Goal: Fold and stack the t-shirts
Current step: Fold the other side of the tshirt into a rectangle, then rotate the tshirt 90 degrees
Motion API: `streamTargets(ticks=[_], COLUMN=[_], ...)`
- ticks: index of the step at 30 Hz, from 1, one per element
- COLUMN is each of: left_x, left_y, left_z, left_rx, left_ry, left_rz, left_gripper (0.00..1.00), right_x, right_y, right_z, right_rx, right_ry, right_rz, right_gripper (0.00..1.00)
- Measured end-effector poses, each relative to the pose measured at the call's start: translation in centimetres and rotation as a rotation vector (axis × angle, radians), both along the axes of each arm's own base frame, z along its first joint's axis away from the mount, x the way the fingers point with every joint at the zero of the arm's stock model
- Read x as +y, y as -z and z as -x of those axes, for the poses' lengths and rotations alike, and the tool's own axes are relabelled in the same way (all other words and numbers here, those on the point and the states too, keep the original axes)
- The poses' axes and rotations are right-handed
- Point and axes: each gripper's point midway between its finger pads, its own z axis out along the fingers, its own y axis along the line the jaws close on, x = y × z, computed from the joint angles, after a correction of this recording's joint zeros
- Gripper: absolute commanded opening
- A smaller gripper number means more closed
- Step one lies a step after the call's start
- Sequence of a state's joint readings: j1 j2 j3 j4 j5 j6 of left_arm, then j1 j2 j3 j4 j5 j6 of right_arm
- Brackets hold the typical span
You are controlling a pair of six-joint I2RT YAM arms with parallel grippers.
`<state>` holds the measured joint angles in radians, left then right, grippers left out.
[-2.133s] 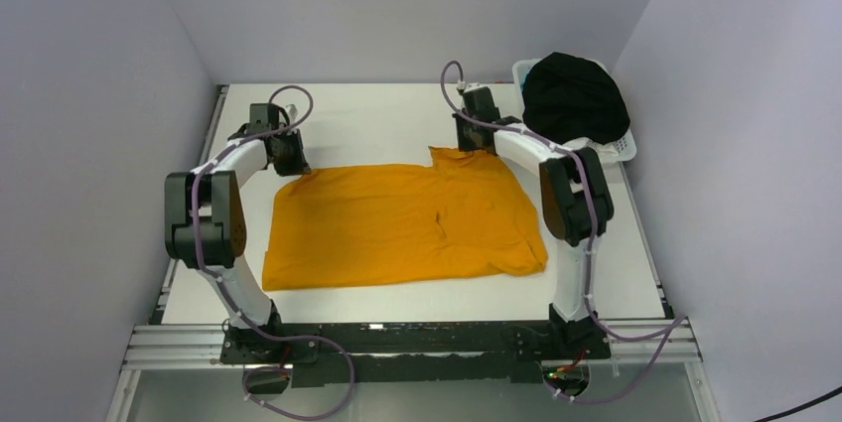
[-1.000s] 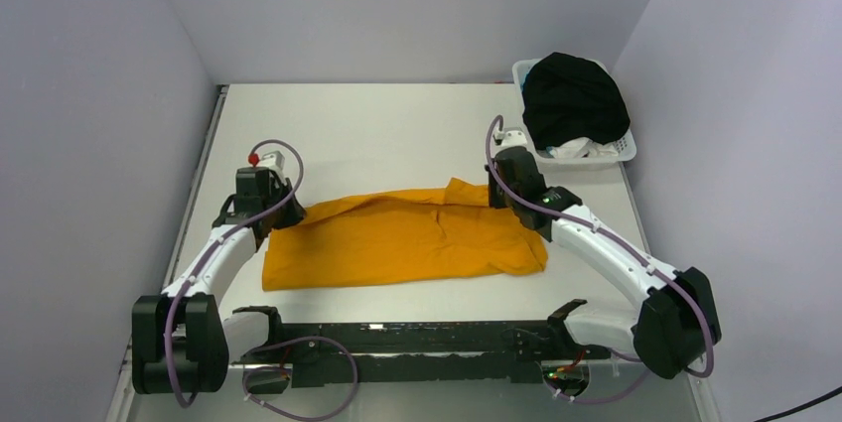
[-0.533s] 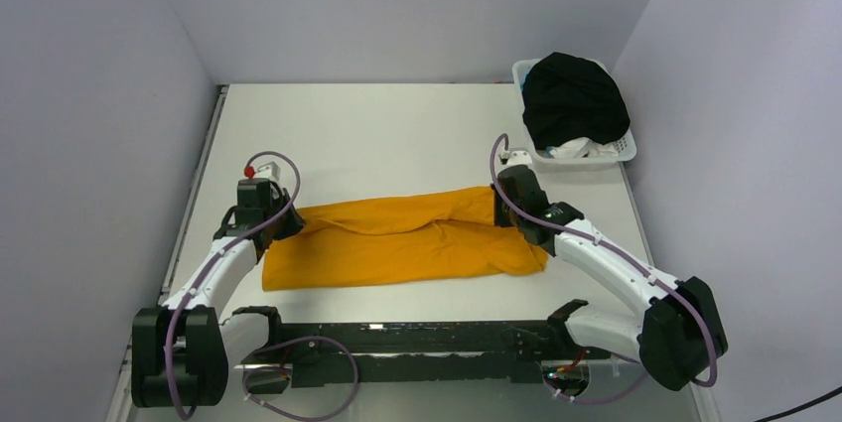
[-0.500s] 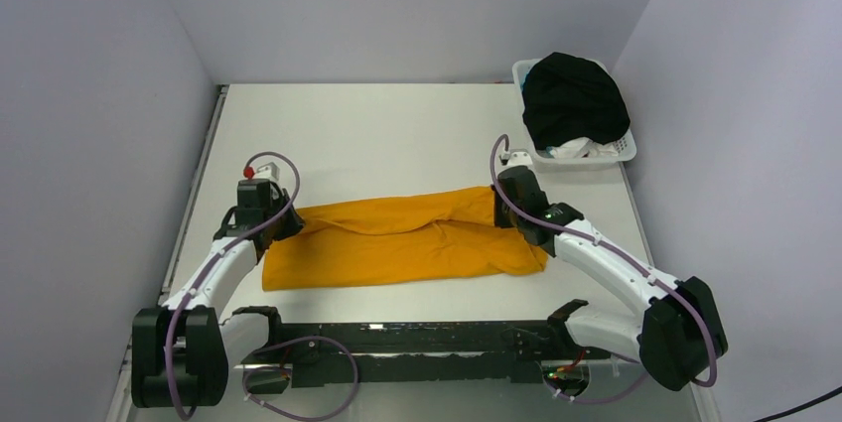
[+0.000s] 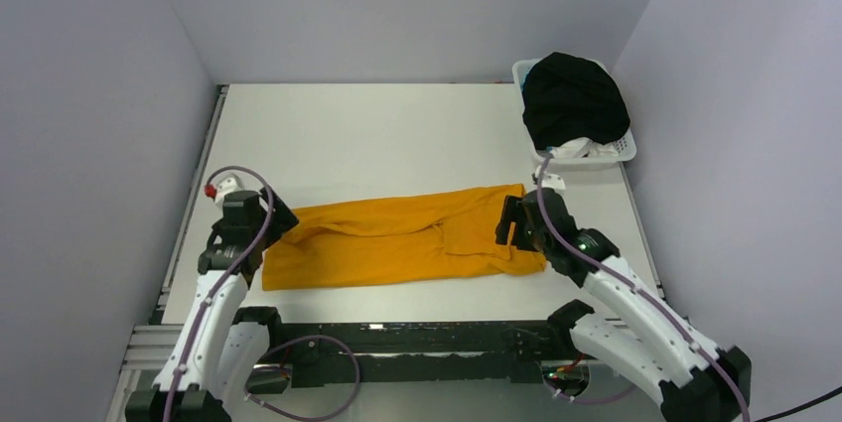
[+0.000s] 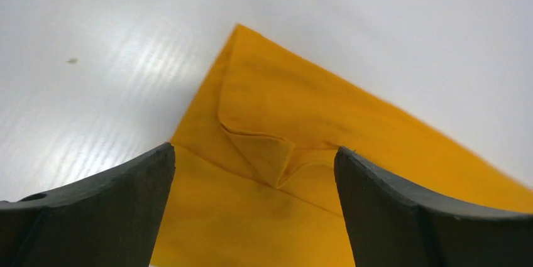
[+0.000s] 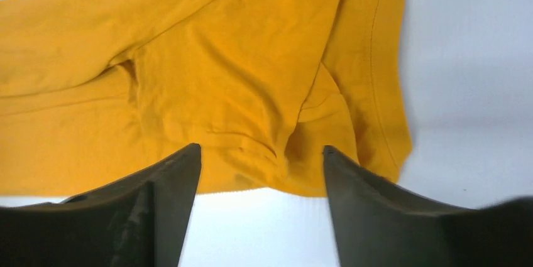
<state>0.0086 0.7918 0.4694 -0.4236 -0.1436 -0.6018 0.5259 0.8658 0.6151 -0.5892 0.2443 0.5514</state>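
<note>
A mustard-orange t-shirt [image 5: 397, 240] lies folded in half lengthwise as a long strip across the near part of the table. My left gripper [image 5: 260, 230] hovers open over its left end; the left wrist view shows the folded corner [image 6: 264, 147] lying loose between the wide jaws. My right gripper [image 5: 513, 226] stands open over the shirt's right end, where the sleeve [image 7: 371, 91] lies flat; nothing is held between its fingers [image 7: 170, 191]. A black t-shirt [image 5: 574, 99] is heaped in the basket at the back right.
The white plastic basket [image 5: 621, 149] sits at the back right corner against the wall, with some white cloth under the black heap. Grey walls close in the table on the left, back and right. The arms' rail runs along the near edge.
Both grippers carried the shirt's far edge toward the near edge, folding it in half. They have now opened, let the cloth go and lifted a little above it.
</note>
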Motion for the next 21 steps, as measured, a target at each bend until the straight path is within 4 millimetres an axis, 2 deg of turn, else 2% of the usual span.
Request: streamTargets(ticks=[1, 4, 6, 9, 10, 12, 14, 17, 19, 21], left_x=[0.5, 1.3, 1.1, -0.7, -2.0, -4.6, -8.1, -11.8, -13.0, -13.4], left_y=[-0.7, -3.1, -5.0, -7.5, -8.3, -8.7, -7.8, -5.4, -3.2, -1.4], left_z=[0.3, 0.5, 0.0, -1.6, -2.5, -3.8, -5.1, -6.4, -6.7, -6.5], left_rx=[-0.018, -0.088, -0.142, -0.219, -0.245, -0.254, -0.203, -0.087, -0.005, 0.056], left_ry=[-0.041, -0.114, -0.107, -0.018, 0.043, 0.159, 0.301, 0.436, 0.481, 0.499], left_rz=[-0.001, -0.001, 0.009, 0.061, 0.091, 0.133, 0.171, 0.187, 0.185, 0.185], left_gripper=[0.99, 0.99, 0.99, 0.99, 0.99, 0.99, 0.99, 0.99, 0.99, 0.99], right_x=[-0.2, -0.6, -0.6, 0.0, 0.3, 1.0, 1.7, 2.4, 2.6, 2.8], right_y=[-0.6, -2.7, -3.7, -4.0, -3.7, -2.5, -0.7, 2.5, 4.3, 5.5], right_z=[0.4, 1.2, 1.3, 1.1, 0.9, 0.6, 0.2, -0.2, -0.1, -0.4], right_rx=[-0.015, -0.086, -0.121, -0.128, -0.117, -0.069, -0.003, 0.096, 0.159, 0.197], right_ry=[0.011, 0.032, 0.040, 0.044, 0.046, 0.055, 0.073, 0.105, 0.123, 0.146], right_rz=[-0.018, -0.084, -0.116, -0.154, -0.162, -0.177, -0.177, -0.166, -0.159, -0.162], right_gripper=[0.98, 1.00, 1.00, 1.00, 1.00, 1.00, 1.00, 1.00, 1.00, 1.00])
